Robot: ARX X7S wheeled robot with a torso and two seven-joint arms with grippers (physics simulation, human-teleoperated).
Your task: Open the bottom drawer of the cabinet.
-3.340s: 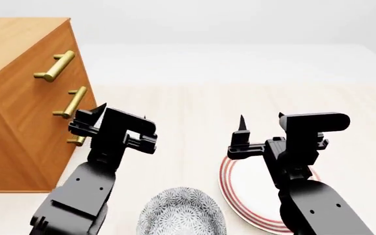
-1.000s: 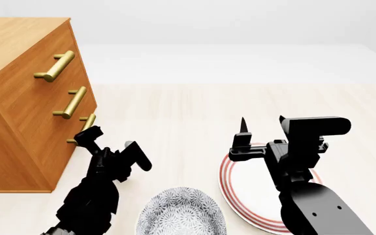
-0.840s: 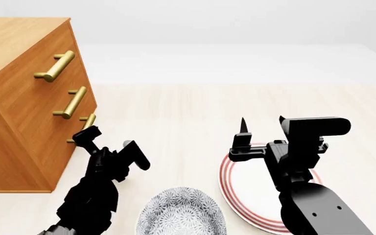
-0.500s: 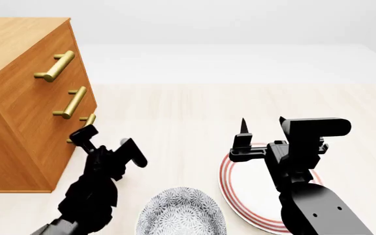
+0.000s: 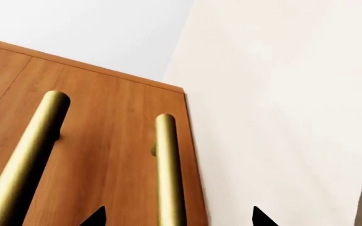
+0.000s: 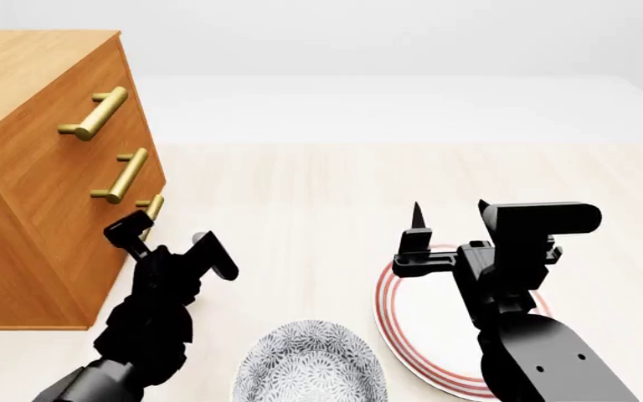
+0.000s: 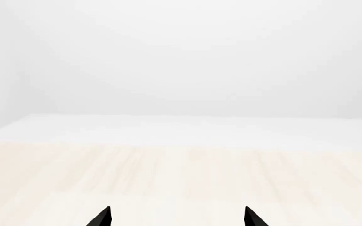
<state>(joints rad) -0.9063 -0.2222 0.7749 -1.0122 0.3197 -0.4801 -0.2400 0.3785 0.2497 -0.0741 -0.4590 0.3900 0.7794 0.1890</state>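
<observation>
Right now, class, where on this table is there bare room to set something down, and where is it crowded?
Free: the table stretch beyond the plate and right of the cabinet. Crowded: the near edge, where the bowl sits beside the plate, and by the bottom drawer's handle, where the left gripper hovers.

Closed bottom drawer (image 6: 131,239), brass-handled, lowest in orange-brown wood cabinet (image 6: 31,167).

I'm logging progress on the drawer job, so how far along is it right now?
Done: the open left gripper is lined up at the bottom drawer, its handle between the fingertips. In hand: closing in; nothing gripped yet. Left: grasp and pull; the cabinet shows all drawers shut. The right gripper hangs open over the plate.
</observation>
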